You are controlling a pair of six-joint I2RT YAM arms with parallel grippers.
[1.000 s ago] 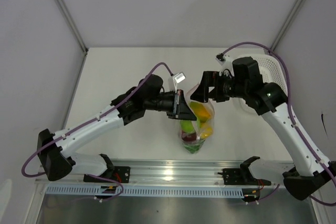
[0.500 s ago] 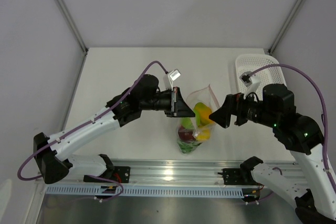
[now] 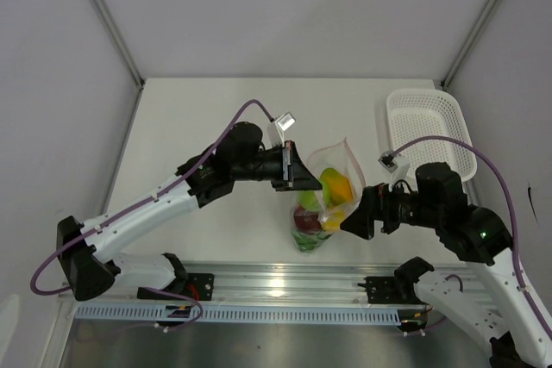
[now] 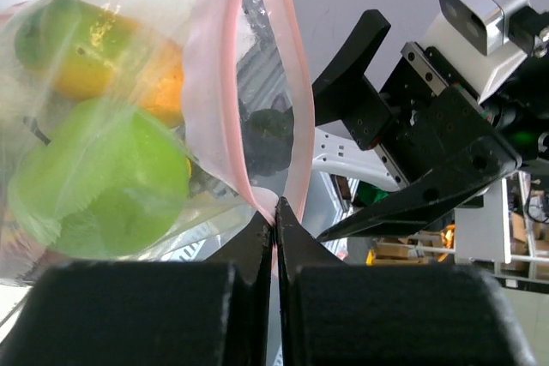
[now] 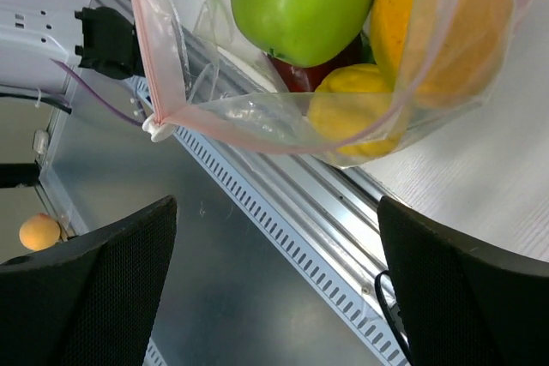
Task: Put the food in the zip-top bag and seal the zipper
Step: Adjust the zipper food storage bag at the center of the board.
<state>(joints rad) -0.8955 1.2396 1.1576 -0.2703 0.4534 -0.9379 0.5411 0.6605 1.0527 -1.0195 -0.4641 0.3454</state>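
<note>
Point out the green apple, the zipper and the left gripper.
green apple [image 5: 300, 6]: right wrist view, its front skin.
zipper [image 4: 214, 83]: left wrist view, mid-strip.
left gripper [image 4: 276, 207]: left wrist view, between fingertips.

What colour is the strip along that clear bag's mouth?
Pink. The narrow zipper strip shows best in the left wrist view.

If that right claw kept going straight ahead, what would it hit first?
Most likely the zip-top bag, around its fruit-filled lower half: the right gripper's open fingers face it, though the gap is hard to judge.
</note>
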